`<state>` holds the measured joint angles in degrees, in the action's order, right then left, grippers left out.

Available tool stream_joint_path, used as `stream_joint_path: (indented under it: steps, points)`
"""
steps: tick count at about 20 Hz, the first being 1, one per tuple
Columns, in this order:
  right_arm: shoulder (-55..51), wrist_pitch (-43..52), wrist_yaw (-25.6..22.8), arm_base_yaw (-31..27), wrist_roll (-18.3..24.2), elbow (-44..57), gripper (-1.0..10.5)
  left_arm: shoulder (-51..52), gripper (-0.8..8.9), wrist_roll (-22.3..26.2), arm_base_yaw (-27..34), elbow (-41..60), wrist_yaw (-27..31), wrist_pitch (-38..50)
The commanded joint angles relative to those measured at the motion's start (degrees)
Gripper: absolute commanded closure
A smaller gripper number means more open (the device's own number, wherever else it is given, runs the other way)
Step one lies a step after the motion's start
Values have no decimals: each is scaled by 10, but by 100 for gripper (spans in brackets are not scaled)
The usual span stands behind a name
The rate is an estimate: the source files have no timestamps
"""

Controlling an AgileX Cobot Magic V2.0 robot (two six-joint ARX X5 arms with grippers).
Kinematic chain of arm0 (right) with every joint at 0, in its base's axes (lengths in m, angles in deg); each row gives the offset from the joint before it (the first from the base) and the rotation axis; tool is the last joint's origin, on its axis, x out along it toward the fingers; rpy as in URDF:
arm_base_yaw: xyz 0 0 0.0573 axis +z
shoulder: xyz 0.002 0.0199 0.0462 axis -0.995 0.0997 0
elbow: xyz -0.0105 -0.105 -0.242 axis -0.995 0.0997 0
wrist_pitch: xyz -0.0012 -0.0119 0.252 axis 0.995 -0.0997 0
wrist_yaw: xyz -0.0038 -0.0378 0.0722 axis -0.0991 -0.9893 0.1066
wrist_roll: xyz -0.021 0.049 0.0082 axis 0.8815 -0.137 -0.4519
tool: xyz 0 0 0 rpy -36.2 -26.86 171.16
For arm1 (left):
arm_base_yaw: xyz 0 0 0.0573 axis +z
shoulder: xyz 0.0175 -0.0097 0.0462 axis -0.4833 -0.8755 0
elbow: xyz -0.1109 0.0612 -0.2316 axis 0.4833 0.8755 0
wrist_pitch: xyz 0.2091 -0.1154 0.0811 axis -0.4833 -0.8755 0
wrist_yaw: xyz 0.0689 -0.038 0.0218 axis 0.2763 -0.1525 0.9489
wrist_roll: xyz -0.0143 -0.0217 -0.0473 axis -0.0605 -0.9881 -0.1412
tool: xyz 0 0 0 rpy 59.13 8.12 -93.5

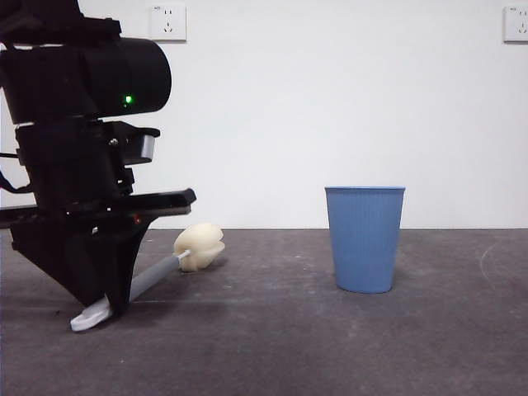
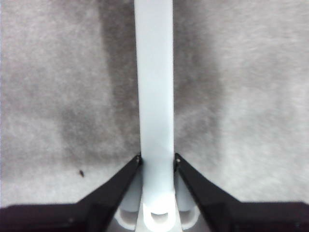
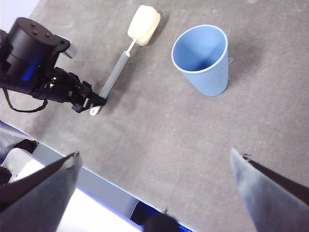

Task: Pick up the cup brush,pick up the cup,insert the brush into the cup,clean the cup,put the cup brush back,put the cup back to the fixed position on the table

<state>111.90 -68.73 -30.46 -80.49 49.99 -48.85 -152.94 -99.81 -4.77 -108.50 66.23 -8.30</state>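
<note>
The cup brush (image 1: 153, 276) lies on the table (image 1: 289, 346) at the left, its cream sponge head (image 1: 200, 246) pointing away and its white looped tip nearest. My left gripper (image 1: 103, 305) is down at the tip end, jaws pressed against both sides of the pale handle (image 2: 154, 87). In the right wrist view the left gripper (image 3: 94, 104) sits on the handle's end and the brush (image 3: 116, 72) stretches toward the cup. The light blue cup (image 1: 364, 239) stands upright and empty to the right (image 3: 203, 58). My right gripper (image 3: 154, 154) hangs high above the table, open and empty.
A white wall with two sockets (image 1: 168, 22) (image 1: 516, 23) stands behind the table. The table's near edge (image 3: 96, 183) shows in the right wrist view. Bare table lies between brush and cup.
</note>
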Motion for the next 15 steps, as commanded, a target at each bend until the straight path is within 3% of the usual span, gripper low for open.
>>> stream_joint_path:
  steps: [1,5,9,12,15]
  points:
    - [3,3,2,1,-8,0,351,19,822,3,-3,3,-2,-1]
    - [12,3,2,1,-7,0,352,43,822,5,-3,3,-3,-9]
    - [21,35,7,6,-5,18,352,80,822,40,-3,3,-17,-18]
    - [21,112,48,15,-38,96,351,128,822,66,-3,3,-20,-31]
    - [21,230,46,17,-62,195,351,189,822,79,-3,3,-35,-43]
